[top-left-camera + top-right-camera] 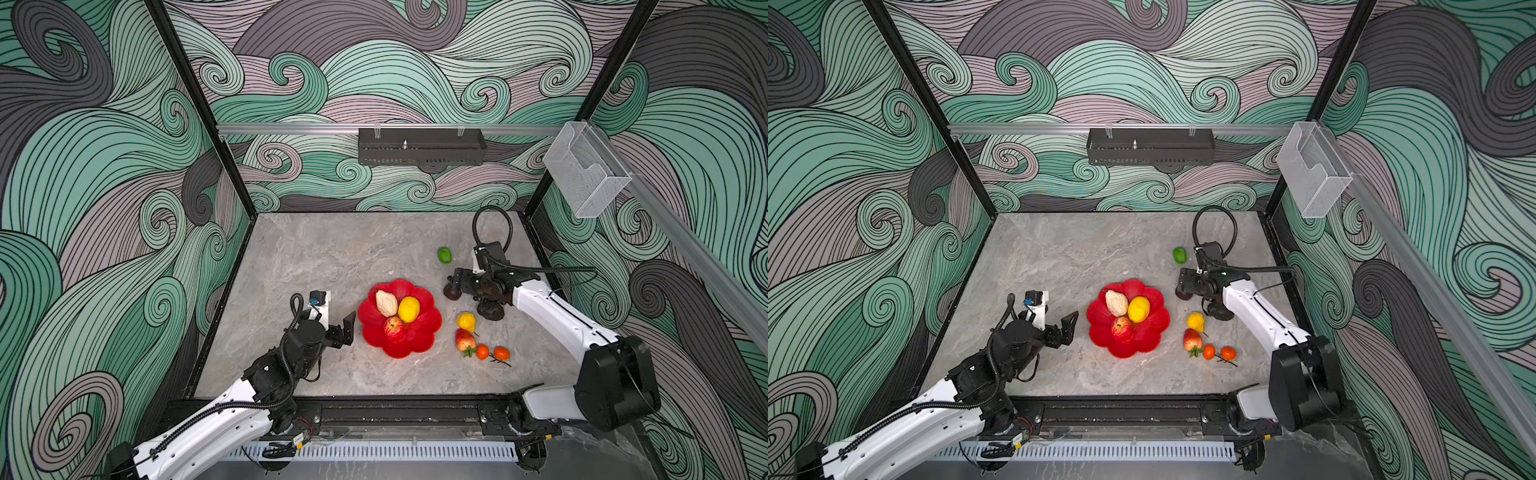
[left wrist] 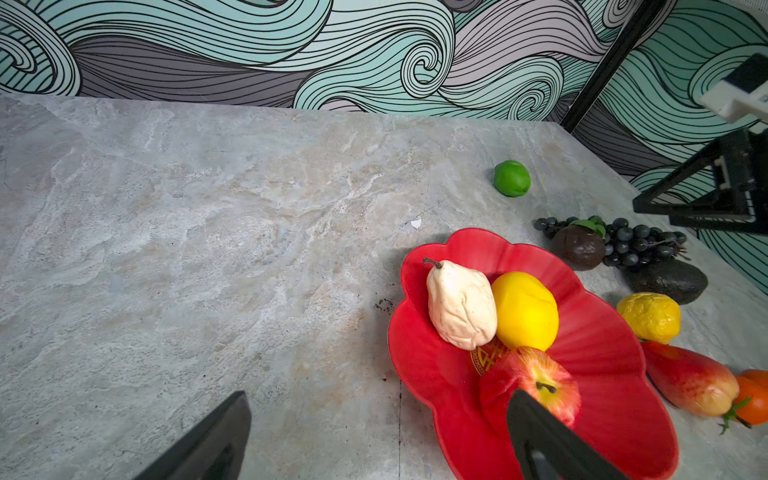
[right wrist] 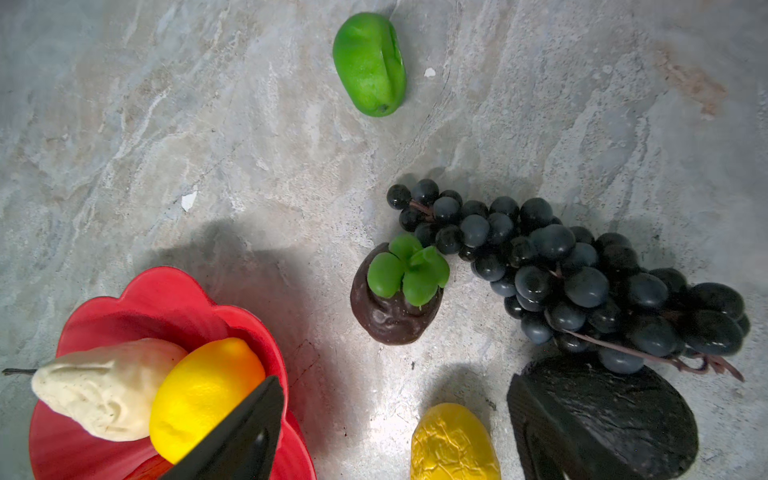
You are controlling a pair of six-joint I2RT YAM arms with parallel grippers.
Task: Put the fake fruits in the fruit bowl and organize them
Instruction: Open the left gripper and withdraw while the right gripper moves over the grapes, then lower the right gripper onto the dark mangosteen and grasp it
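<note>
Your left hand (image 2: 378, 401) hangs released, empty, beside the fruit bowl (image 2: 602, 374) holding pear (image 2: 461, 307), lemon (image 2: 525, 311), apple (image 2: 536, 382) — right hand (image 3: 395, 382) spread wide, near the mangosteen (image 3: 390, 316) outside that bowl.

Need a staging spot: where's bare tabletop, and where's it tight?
Free: left wall to fruit bowl, behind the left arm; back strip between rear wall and lime; front strip between bowl and rail. Tight: right of the bowl, where lemon, a red-yellow fruit, tangerines, avocado, grapes and mangosteen cluster by the right arm.
</note>
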